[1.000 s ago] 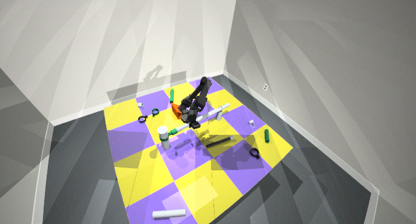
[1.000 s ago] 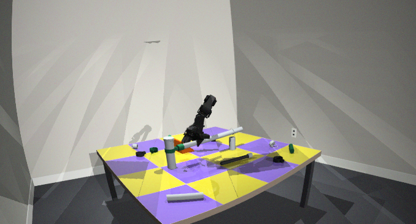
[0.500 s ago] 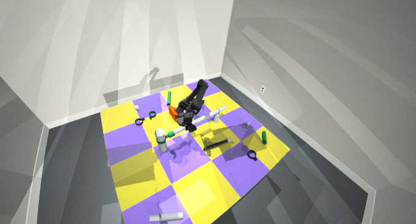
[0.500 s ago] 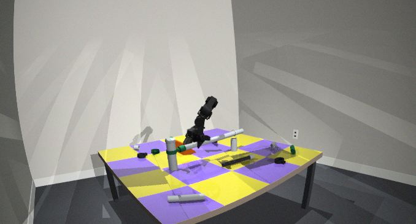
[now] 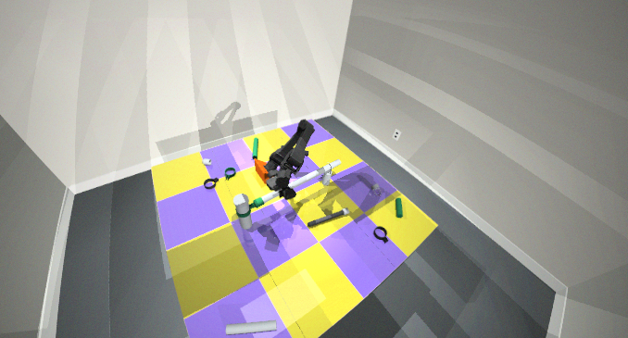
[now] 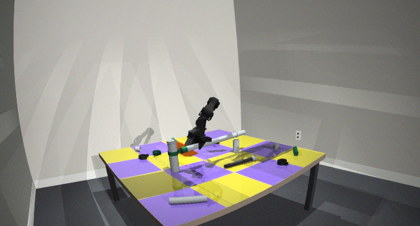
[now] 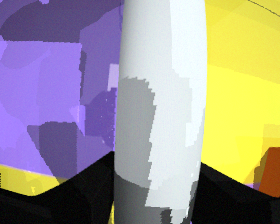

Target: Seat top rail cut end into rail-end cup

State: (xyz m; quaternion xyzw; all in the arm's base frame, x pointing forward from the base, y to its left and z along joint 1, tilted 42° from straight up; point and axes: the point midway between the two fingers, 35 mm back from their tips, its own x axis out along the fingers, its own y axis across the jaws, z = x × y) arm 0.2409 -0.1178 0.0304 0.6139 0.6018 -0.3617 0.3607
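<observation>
Evidently no readable writing; gripper (image 5: 288,193) (image 6: 202,143) (image 7: 149,161) clamps white rail (image 5: 307,180) (image 6: 217,140) (image 7: 163,60).

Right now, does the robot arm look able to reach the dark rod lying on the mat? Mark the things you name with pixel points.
Probably not yet: the gripper (image 5: 288,188) (image 6: 198,143) is shut on the white rail (image 5: 307,179) (image 6: 219,140). After release, the dark rod (image 5: 326,219) (image 6: 238,163) seems near enough.

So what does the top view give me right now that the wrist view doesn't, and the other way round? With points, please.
Only the top view: the big post (image 5: 244,219) with its green brace band (image 5: 244,215), the green rail-end cup (image 5: 257,203), and a wall outlet (image 5: 396,134).

Only the wrist view: both black fingers seen close up, one on each side of the rail.

Both: the white rail (image 5: 307,181) (image 7: 163,55), the orange object (image 5: 261,170) (image 7: 277,172), and yellow and purple squares.
</observation>
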